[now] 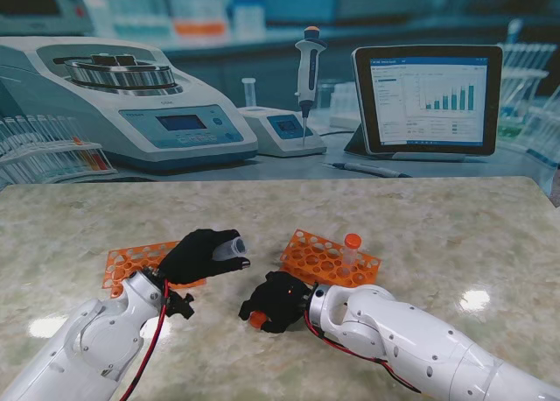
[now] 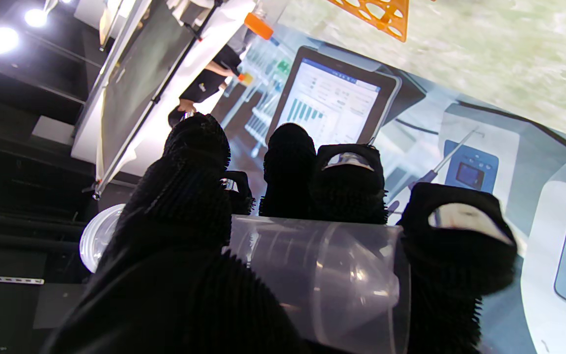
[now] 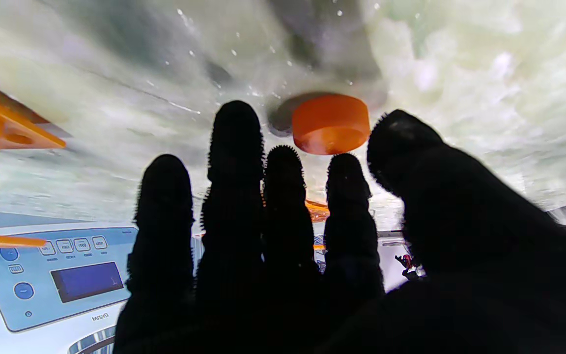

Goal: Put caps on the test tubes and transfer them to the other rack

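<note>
A clear plastic test tube point(image 1: 229, 246) was held in the black-gloved left hand point(image 1: 199, 255), raised off the marbled beige worktop point(image 1: 437, 235) and laid nearly level, its open mouth turned toward the robot's right. That pose was judged deliberate: an uncapped mouth offered sideways can be met by a cap brought across from the other arm. In the left wrist view the fingers point(image 2: 288, 167) were seen wrapped around the tube's wall, with the thumb pressed over it, so the grip was a closed one on the tube.

The black-gloved right hand point(image 1: 278, 300) was lowered to the worktop near its near edge, palm down. A small round orange cap point(image 3: 330, 123) lay flat on the marble just beyond the fingertips point(image 3: 236, 128), which were partly open and held nothing yet; contact with the cap could not be confirmed.

Behind the left hand lay an orange perforated rack point(image 1: 131, 263), apparently empty. A second orange rack point(image 1: 328, 258) stood near the worktop's middle and carried one tube topped with an orange cap point(image 1: 352, 241), presumably already finished, which marked it as the receiving rack.
</note>
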Controlling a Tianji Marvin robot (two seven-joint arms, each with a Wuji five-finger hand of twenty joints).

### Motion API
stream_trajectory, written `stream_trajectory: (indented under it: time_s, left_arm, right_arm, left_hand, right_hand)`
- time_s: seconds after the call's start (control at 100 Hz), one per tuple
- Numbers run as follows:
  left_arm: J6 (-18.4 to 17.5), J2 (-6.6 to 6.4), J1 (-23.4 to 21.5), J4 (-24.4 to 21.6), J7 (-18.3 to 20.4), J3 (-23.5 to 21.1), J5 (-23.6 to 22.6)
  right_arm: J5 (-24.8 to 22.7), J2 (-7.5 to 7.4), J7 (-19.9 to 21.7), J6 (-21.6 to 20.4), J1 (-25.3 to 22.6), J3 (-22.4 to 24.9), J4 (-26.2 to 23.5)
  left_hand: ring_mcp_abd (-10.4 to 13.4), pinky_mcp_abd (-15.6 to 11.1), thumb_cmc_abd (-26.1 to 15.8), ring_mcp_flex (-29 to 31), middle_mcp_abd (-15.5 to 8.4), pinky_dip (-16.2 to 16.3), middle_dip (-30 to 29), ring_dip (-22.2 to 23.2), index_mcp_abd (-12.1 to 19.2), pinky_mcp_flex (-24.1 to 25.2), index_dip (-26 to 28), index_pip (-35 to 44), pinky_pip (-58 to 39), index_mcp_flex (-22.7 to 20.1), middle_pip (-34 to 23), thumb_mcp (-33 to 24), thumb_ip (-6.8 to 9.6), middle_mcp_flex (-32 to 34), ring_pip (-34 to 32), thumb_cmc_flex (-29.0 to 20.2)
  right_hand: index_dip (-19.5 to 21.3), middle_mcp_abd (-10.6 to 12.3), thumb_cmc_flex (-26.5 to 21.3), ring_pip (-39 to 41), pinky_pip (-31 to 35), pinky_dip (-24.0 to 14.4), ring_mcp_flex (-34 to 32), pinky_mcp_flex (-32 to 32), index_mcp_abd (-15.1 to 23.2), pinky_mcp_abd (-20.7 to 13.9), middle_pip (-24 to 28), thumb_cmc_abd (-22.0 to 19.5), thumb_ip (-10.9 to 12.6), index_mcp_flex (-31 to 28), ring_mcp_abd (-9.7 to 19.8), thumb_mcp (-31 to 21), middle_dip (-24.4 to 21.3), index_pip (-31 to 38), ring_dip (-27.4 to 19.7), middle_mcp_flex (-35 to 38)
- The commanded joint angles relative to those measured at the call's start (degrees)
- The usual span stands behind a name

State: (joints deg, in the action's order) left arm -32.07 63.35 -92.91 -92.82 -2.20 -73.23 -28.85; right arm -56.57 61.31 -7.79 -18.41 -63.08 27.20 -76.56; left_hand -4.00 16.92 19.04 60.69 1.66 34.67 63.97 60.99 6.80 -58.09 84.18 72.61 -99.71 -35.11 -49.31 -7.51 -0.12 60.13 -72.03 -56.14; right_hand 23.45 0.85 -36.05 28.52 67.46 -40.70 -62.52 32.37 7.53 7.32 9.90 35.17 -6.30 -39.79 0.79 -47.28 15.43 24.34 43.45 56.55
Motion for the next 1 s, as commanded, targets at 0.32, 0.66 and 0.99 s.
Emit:
stream_trajectory:
  time_s: [0.32,0.66,0.99]
  left_arm:
    - [0.07,-0.10,-0.24,-0.41,0.27,-0.07,0.09]
    - [0.04,-0.11,-0.24,-0.47,0.23,-0.03,-0.04]
    - [0.02,-0.12,-0.29,-0.53,0.26,-0.02,-0.08]
  right_arm:
    - [-2.85,-1.47,2.53,-0.58,-3.09,3.59,-2.63]
    - [-5.88,-2.65,4.42,-1.09,-6.06,7.56,-5.09]
    - [-7.94,-3.07,5.07,-0.97,-8.51,10.44,-7.65]
  left_hand:
    - [0.86,-1.63,-2.62,0.67,-1.77,-1.31,-0.50,-0.63,3.48,-1.14,2.71,4.18,-5.21,-0.78,0.77,-0.19,-0.58,0.26,0.31,-0.10]
    - [0.86,-1.63,-2.64,0.67,-1.78,-1.31,-0.50,-0.63,3.47,-1.14,2.69,4.18,-5.21,-0.80,0.77,-0.20,-0.59,0.29,0.32,-0.01]
    - [0.86,-1.65,-2.65,0.67,-1.81,-1.32,-0.50,-0.63,3.51,-1.10,2.67,4.16,-5.17,-0.75,0.81,-0.23,-0.61,0.22,0.32,0.01]
  right_hand:
    - [2.59,0.42,1.19,1.10,2.05,-2.19,2.02,-2.16,0.02,0.19,4.54,0.68,1.16,-2.12,0.10,0.30,6.96,2.00,1.38,1.61]
    - [3.93,0.96,1.18,1.80,1.90,-2.54,3.53,-3.35,0.83,0.37,4.65,0.22,1.21,-2.81,-0.14,0.52,9.08,2.10,2.31,1.40]
    - [3.21,-0.61,3.47,2.08,1.77,-3.24,5.62,-5.31,-2.17,0.69,4.39,-0.10,1.12,1.85,-0.51,1.65,10.45,-1.37,2.80,-1.31]
